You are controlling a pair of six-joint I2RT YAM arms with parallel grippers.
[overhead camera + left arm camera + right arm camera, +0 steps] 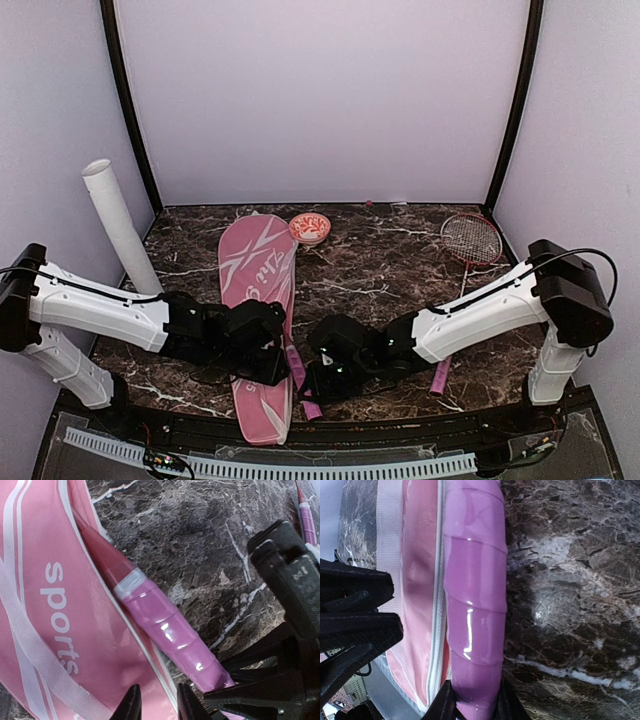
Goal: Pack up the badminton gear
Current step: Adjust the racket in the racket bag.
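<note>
The pink "Zhi Bo" racket cover (258,270) lies lengthwise on the table's left half. One racket's red shaft runs into the cover, and its pink handle (170,627) sticks out along the cover's right edge. My right gripper (472,702) is shut on the end of that handle (475,605). My left gripper (159,704) is part open above the cover's zipper edge (150,665) just beside it. A second red-framed racket (470,240) lies at the right. The long white tube (120,225) leans at the left. No shuttlecocks are in view.
A small red-and-white bowl (310,228) stands at the back centre by the cover's top. The second racket's pink handle (441,375) lies between my right arm and the table's front edge. The two grippers work almost touching near the table's front edge (330,415).
</note>
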